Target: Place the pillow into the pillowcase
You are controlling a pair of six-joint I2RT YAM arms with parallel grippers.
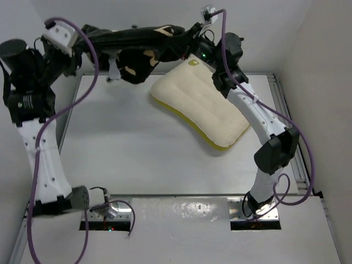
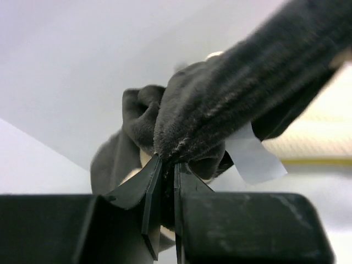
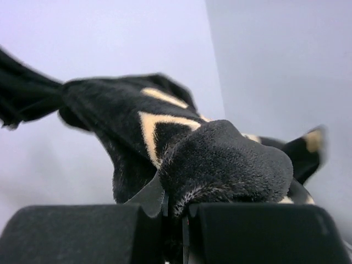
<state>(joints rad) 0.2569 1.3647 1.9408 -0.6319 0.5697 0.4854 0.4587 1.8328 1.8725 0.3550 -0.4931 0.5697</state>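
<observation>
Pillowcase (image 1: 137, 47) is off the bench (image 1: 137, 148), drawn out as a bunched rope up and to the left of the pillow (image 1: 201, 107). Left jaws are nipped nearly together on a wad of the black fabric at the end farthest from the pillow, with a white tag (image 2: 256, 157) hanging just beside the pinch. Right jaws are closed narrow on a fold at the end directly above the pillow's far corner. The pillow lies flat and diagonal on the bench, none of it inside the case. Risk 1: both pinches look like gathered folds, not a single hem layer, so the mouth may not open when spread, and the pillow would butt against closed fabric. Risk 2: the bites are shallow at the jaw tips, so tension between the arms could pull the plush free. Risk 3: the pillow's right corner is near the rail (image 1: 276, 88), and a push from the left could slide it over. Room: open bench lies left of and nearer than the pillow. It is tight beyond the pillow, where the far wall (image 1: 110, 11) is close, and the purple cable (image 1: 308, 159) loops to the pillow's right.
</observation>
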